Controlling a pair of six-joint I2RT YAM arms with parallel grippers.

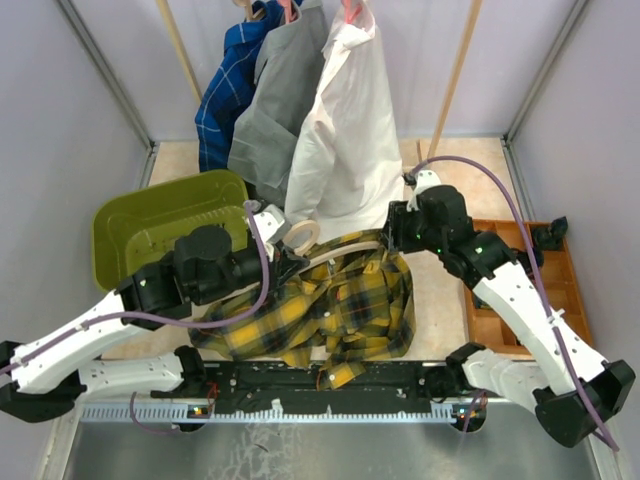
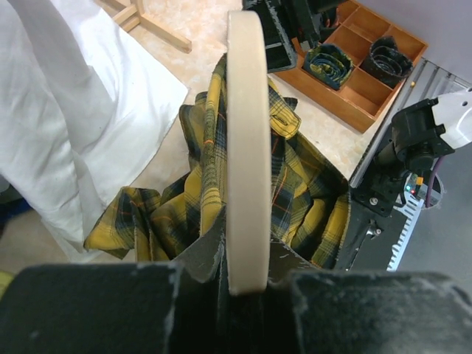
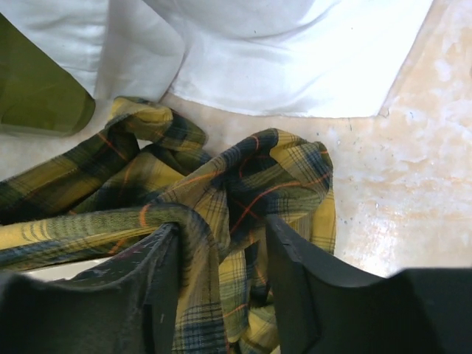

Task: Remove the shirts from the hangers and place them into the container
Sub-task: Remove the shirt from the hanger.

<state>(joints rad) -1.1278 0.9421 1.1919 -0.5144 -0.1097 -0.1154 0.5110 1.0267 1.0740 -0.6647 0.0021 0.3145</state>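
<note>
- The left hand (image 2: 247, 276) is clenched on the one pale wood-coloured hanger (image 2: 247, 133), which stands edge-on between its fingers.
- The right hand (image 3: 221, 287) is released: its fingers stand apart, with a loose fold of plaid between them.
- Under both hands, the yellow-and-black plaid shirt (image 1: 340, 305) lies crumpled on the surface (image 1: 435, 320), near the arm bases. The pale hanger runs along its far edge; I can't tell whether it is inside the collar.
- Three more shirts hang at the far side, making four in all: white (image 1: 345, 140), then grey (image 1: 275, 100), then blue (image 1: 225, 100) furthest left. The white hem reaches the plaid.
- One olive-green container (image 1: 140, 225) sits on the left, apart from the plaid shirt.
- One orange tray (image 2: 335, 99) of dark rolled-up cloth items sits on the right.
- Two wooden poles (image 1: 178, 45) (image 1: 458, 70) flank the hanging shirts.
</note>
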